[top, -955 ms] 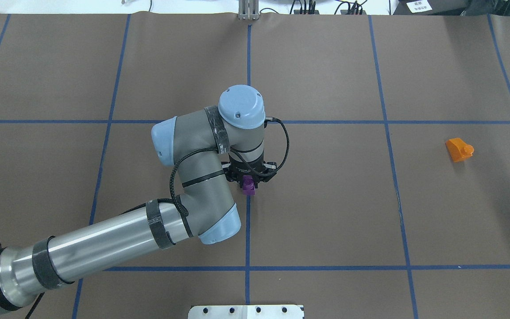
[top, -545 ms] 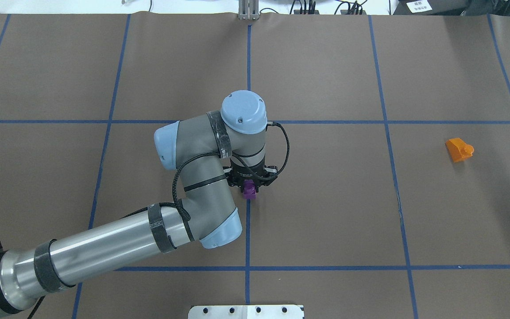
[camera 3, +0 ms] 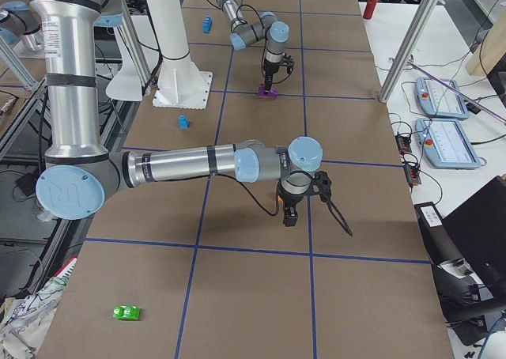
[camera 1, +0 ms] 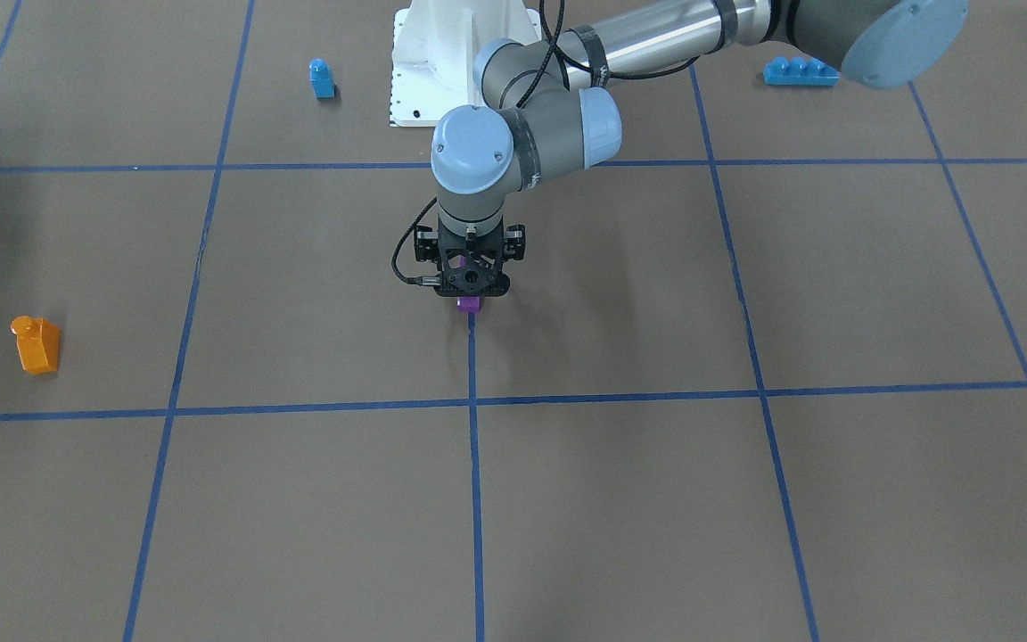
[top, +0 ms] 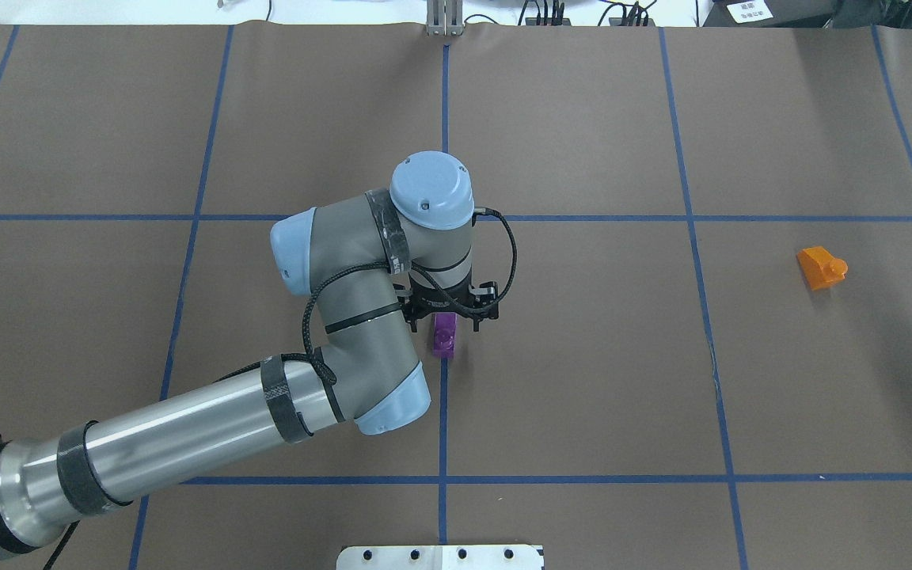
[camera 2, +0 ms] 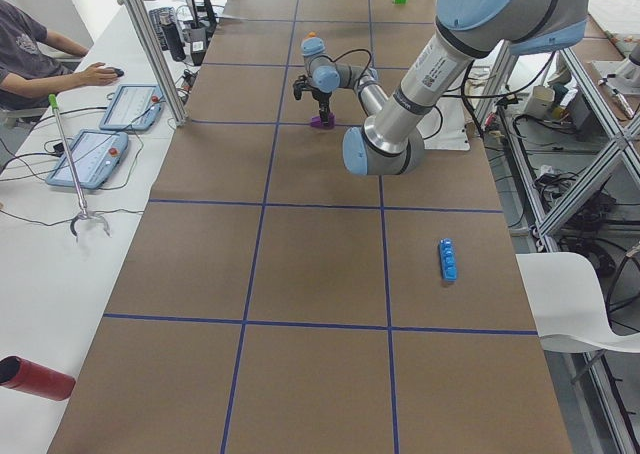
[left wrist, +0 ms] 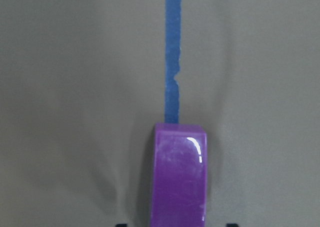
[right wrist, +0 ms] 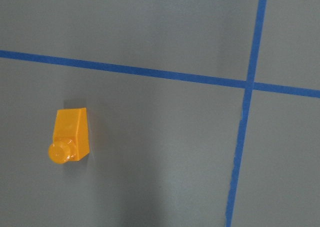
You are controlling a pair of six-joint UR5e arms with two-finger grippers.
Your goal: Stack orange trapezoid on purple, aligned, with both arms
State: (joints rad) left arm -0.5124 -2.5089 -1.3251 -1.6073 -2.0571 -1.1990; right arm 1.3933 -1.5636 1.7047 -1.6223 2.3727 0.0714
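Left arm [top: 187, 443] reaches to table centre. Left gripper [top: 446, 323] points down just above purple brick [top: 444, 340]; jaws spread wide, clear of brick on both sides, gripping nothing. Purple brick rests on brown table [top: 583, 380], on blue tape line [left wrist: 172, 62]. Orange trapezoid [top: 820, 267] lies alone at far right, well apart. Right gripper [camera 3: 289, 217] hangs over table, fingers down; jaw opening cannot be told.

We see glossy plastic on the purple [left wrist: 178, 182] and the orange [right wrist: 71, 132]. The table [top: 583, 380] wears matt brown paper, crossed by blue tape [left wrist: 172, 62] with rough edges. The left arm [top: 187, 443] shines as polished metal, its caps [top: 431, 184] smooth.
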